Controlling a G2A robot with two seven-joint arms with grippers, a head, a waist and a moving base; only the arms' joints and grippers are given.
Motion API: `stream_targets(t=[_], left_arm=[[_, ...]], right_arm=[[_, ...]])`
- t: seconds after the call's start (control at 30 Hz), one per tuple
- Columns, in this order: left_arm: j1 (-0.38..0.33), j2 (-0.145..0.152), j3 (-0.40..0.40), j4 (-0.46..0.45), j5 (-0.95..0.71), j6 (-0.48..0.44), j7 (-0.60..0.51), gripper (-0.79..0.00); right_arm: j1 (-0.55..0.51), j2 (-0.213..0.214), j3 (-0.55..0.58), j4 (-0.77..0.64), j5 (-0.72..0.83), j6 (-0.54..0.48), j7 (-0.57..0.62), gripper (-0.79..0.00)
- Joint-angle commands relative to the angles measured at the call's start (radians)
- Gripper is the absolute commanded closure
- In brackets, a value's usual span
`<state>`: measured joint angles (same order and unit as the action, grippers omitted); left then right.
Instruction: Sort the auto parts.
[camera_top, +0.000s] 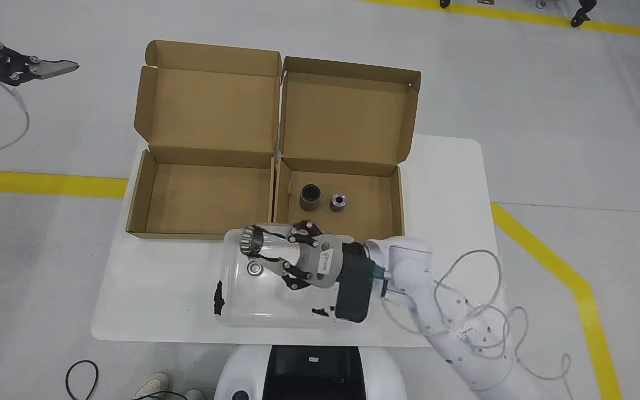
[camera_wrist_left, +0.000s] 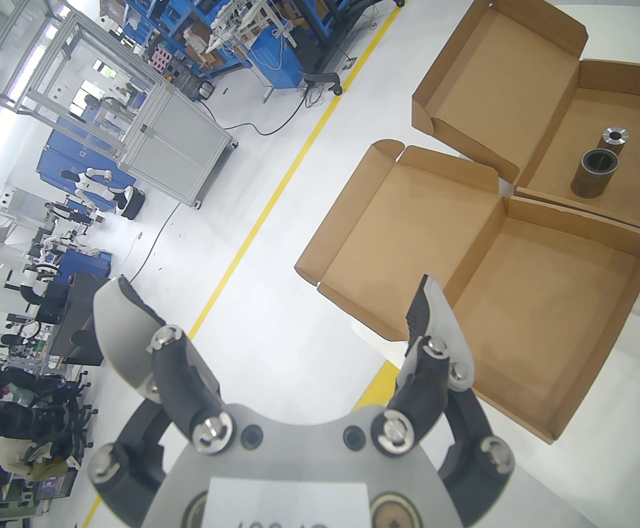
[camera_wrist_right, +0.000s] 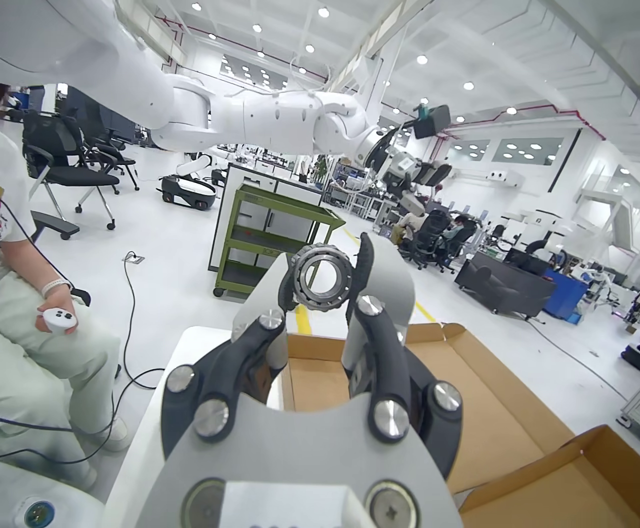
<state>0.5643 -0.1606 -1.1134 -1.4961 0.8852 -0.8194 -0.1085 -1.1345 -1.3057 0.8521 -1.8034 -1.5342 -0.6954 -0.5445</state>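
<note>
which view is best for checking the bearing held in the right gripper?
Right wrist view: the roller bearing is close up, clamped in the right gripper, with its bore and rollers plain to see. The top view shows it small, at the fingertips over the clear bin.

Bearing (camera_wrist_right: 320, 302): silver roller ring, clamped in right claw (camera_wrist_right: 325, 272).
Dark sleeve (camera_top: 312, 196): upright in right-hand cardboard box (camera_top: 375, 208).
Silver bushing (camera_top: 337, 201): small, upright, just beside the sleeve.
</note>
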Motion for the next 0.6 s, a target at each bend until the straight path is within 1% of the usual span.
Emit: stream_targets(t=[0.0, 0.33, 0.57], left_arm=[[0.000, 0.000, 0.000, 0.000, 0.000, 0.000, 0.000, -0.785], [0.000, 0.000, 0.000, 0.000, 0.000, 0.000, 0.000, -0.785], [0.000, 0.000, 0.000, 0.000, 0.000, 0.000, 0.000, -0.785]], right_arm=[[0.003, 0.001, 0.012, -0.037, 0.003, 0.007, 0.025, 0.000], [0.010, 0.006, 0.062, -0.166, 0.061, 0.016, 0.152, 0.000], [0.009, 0.007, 0.064, -0.173, 0.072, 0.026, 0.177, 0.000]])
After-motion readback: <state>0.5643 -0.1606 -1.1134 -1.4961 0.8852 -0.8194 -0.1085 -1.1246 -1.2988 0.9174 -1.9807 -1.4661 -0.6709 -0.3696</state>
